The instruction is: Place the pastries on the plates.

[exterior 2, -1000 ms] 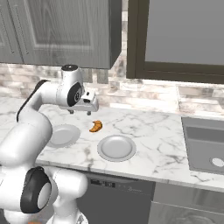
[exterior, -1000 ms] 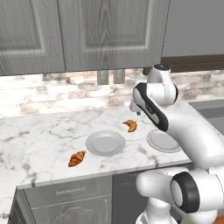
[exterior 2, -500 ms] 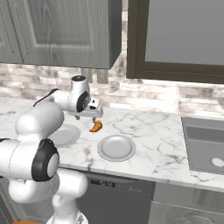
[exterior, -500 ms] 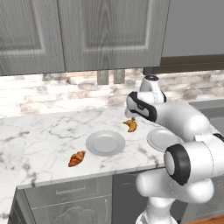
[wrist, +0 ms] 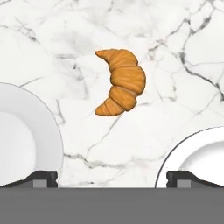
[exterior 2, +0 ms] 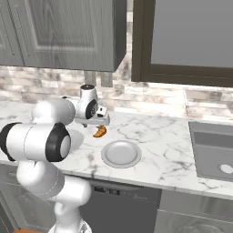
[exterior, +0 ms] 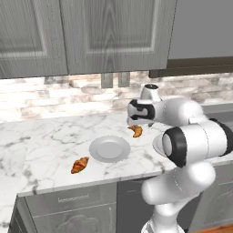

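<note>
The white marble surface point(exterior: 41, 136) carried both pastries and both plates, none yet paired. The golden-brown, ridged, crescent-shaped croissant point(wrist: 122, 82) lay bare on the marble between the two round, flat, grey-white plates, touching neither; in the hand view one plate point(wrist: 22, 135) was cut off at the left edge and the other plate point(wrist: 197, 151) at the lower right. The fingers point(wrist: 112, 178) hovered above this croissant, spread wide apart and holding nothing, with one dark tip over each plate's rim. The croissant lay ahead of the midpoint between the fingers, toward the top of the hand view, and its long axis ran roughly crosswise to the line joining the tips, which probably suited a straight descent once the hand moved forward. The second orange-brown croissant point(exterior: 80, 164) sat well apart, beyond the far side of the nearer plate point(exterior: 109, 148). In the left base view the arm hid most of the other plate, and the fingers' height above the surface was hard to judge.
</note>
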### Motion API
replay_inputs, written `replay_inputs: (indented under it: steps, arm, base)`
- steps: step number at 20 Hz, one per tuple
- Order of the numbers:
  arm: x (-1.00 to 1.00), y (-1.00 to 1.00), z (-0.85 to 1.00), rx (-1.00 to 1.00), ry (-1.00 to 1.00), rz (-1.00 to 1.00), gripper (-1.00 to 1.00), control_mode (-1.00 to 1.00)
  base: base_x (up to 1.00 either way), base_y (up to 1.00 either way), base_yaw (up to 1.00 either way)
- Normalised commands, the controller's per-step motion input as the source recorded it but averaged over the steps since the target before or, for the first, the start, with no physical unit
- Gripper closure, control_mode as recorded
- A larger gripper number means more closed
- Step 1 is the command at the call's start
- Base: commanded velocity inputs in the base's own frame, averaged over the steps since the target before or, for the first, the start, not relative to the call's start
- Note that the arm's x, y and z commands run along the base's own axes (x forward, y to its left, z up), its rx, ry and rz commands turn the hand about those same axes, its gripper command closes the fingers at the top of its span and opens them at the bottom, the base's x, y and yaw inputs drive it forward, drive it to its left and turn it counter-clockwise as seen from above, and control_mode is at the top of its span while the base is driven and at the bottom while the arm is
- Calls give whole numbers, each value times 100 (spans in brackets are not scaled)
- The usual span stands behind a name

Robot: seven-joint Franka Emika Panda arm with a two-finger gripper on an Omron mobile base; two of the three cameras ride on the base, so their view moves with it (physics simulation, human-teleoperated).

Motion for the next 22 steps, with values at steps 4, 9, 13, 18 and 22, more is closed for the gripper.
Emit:
replay_inputs:
  steps: [4,9,13,18,22]
  arm:
    - [41,0,-35,0,5,0,-100,-100]
    - [37,0,-32,0,5,0,-100,-100]
    - [32,0,-29,0,5,0,-100,-100]
    - [36,0,-25,0,5,0,-100,-100]
    - [33,0,-26,0,5,0,-100,-100]
  base:
    - [0,0,0]
    - [0,0,0]
    - [0,0,0]
    - [0,0,0]
    - [0,0,0]
